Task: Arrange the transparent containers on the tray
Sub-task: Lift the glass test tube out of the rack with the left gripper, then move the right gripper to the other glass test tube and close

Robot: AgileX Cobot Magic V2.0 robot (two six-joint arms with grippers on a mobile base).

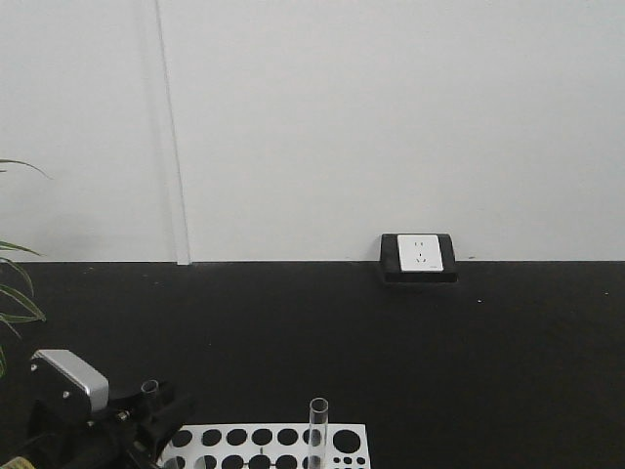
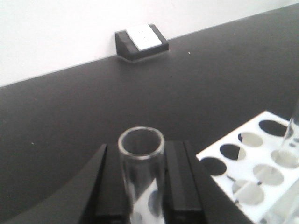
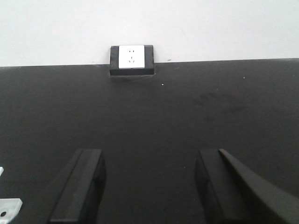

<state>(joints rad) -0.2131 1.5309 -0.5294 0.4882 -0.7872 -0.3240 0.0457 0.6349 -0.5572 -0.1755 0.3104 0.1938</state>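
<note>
The left tool (image 2: 142,186) was clamped on an upright test tube (image 2: 140,158), just beside the white rack (image 2: 261,163), where a second tube (image 1: 318,430) stood in a hole. The right tool (image 3: 149,182) hung with its jaws wide apart over the black table (image 3: 163,116).

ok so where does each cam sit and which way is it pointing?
Exterior front-facing: above the near edge of the black table, facing the wall; left arm in the lower-left corner, white rack at the bottom edge.
Left wrist: behind the left gripper, looking along jaws shut on a test tube; rack to the right.
Right wrist: behind the right gripper, jaws open and empty, facing the wall.
Shared: all three see the wall socket; front and left wrist both see the rack.
</note>
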